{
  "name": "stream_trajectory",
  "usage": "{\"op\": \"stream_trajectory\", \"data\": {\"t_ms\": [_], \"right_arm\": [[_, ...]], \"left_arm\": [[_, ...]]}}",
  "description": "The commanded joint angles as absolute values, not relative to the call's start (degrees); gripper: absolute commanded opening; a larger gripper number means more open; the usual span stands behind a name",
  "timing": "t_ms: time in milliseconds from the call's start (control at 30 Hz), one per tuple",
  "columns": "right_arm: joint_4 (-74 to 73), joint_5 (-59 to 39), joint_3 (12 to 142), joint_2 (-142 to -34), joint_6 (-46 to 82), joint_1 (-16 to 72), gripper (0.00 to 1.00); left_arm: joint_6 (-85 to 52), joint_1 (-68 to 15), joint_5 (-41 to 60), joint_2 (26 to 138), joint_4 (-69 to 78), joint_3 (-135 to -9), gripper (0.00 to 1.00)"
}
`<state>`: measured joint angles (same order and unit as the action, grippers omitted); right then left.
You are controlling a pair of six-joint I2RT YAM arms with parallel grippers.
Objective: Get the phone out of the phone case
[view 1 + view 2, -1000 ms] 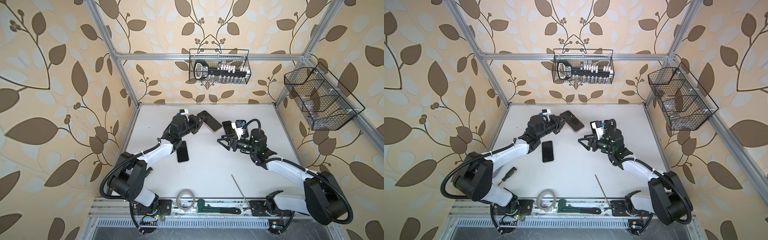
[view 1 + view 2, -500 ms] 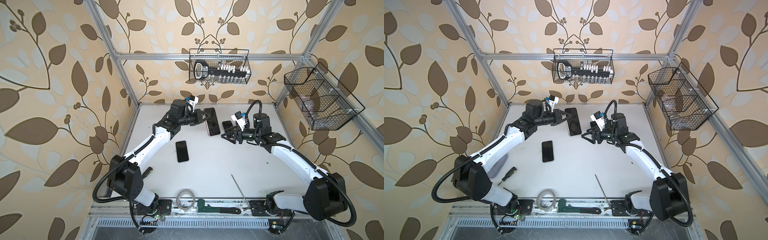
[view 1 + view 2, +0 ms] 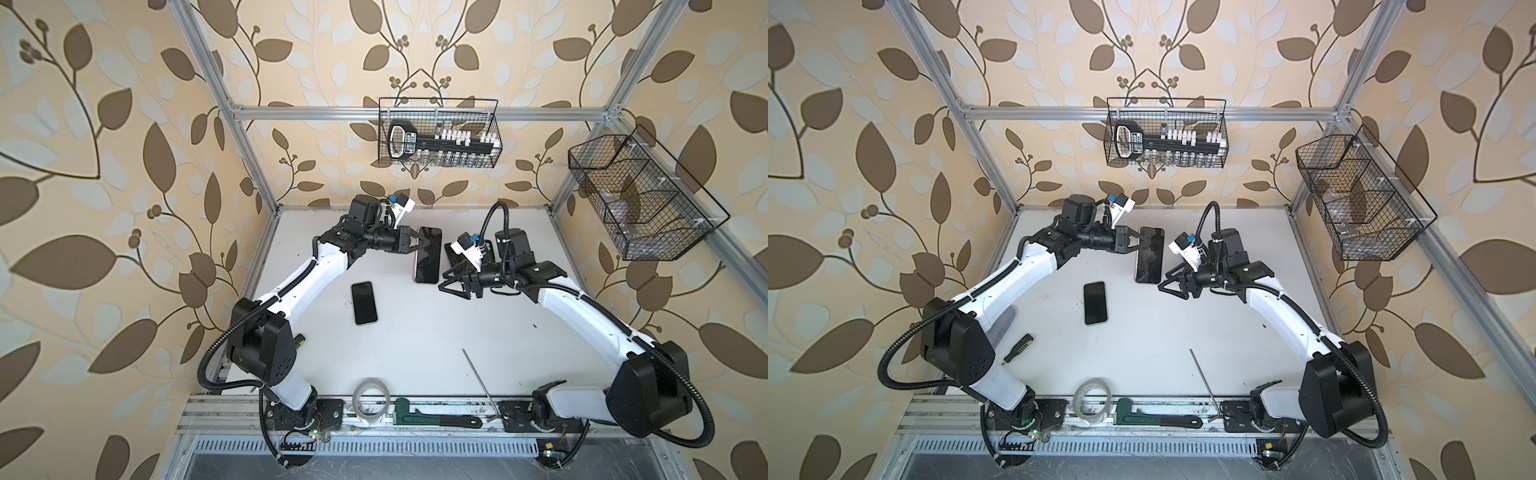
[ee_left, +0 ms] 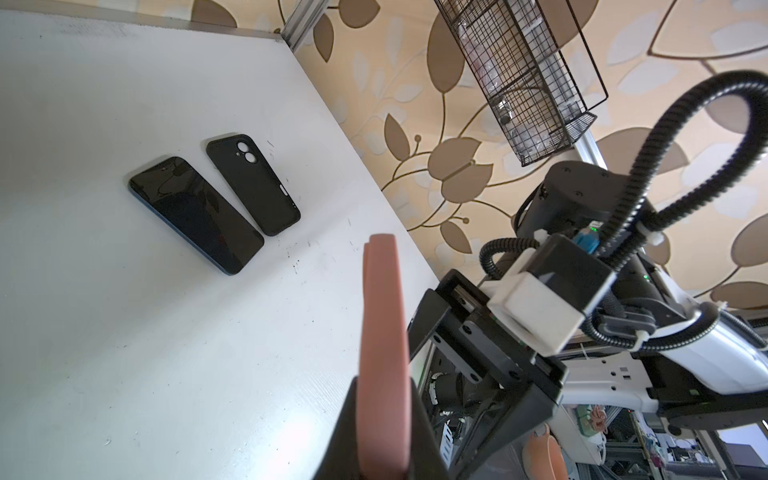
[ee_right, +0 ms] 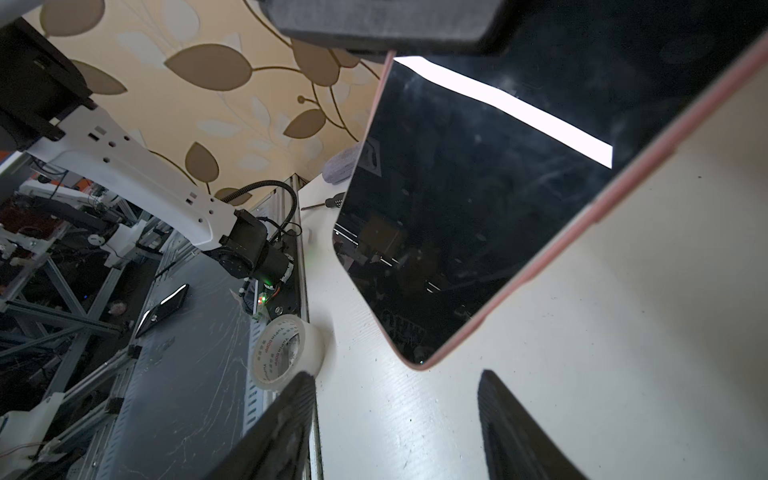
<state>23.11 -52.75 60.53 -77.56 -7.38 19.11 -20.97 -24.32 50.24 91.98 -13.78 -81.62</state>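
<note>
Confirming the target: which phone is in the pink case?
The held phone, clamped in the left hand, its pink case showing along the edge. The middle phone and the blue-edged phone lie flat on the table, showing no pink.

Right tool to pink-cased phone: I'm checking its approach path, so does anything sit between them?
Nothing. In the right wrist view, only bare table shows between the right tool and the pink-cased phone.

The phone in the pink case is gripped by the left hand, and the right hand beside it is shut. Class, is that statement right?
Not quite. The left hand does grip the phone in the pink case, but the right hand beside it is open: the right wrist view shows its fingers apart, gripping nothing.
</note>
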Motion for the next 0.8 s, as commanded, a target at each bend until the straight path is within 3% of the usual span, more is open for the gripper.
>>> {"op": "stream_trajectory", "data": {"t_ms": [0, 367, 767], "right_arm": [[26.6, -51.5, 63.6, -79.8, -11.8, 20.3, 0.57], [28.3, -49.4, 65.0, -82.5, -13.5, 22.8, 0.52], [28.4, -52.8, 66.3, -82.8, -14.8, 22.9, 0.43]], "left_arm": [[-17.6, -24.3, 53.6, 90.1, -13.1, -84.5, 0.0], [-23.6, -24.3, 56.6, 89.6, -4.9, -81.8, 0.0], [-21.6, -24.3, 59.5, 89.4, -5.8, -80.9, 0.0]]}}
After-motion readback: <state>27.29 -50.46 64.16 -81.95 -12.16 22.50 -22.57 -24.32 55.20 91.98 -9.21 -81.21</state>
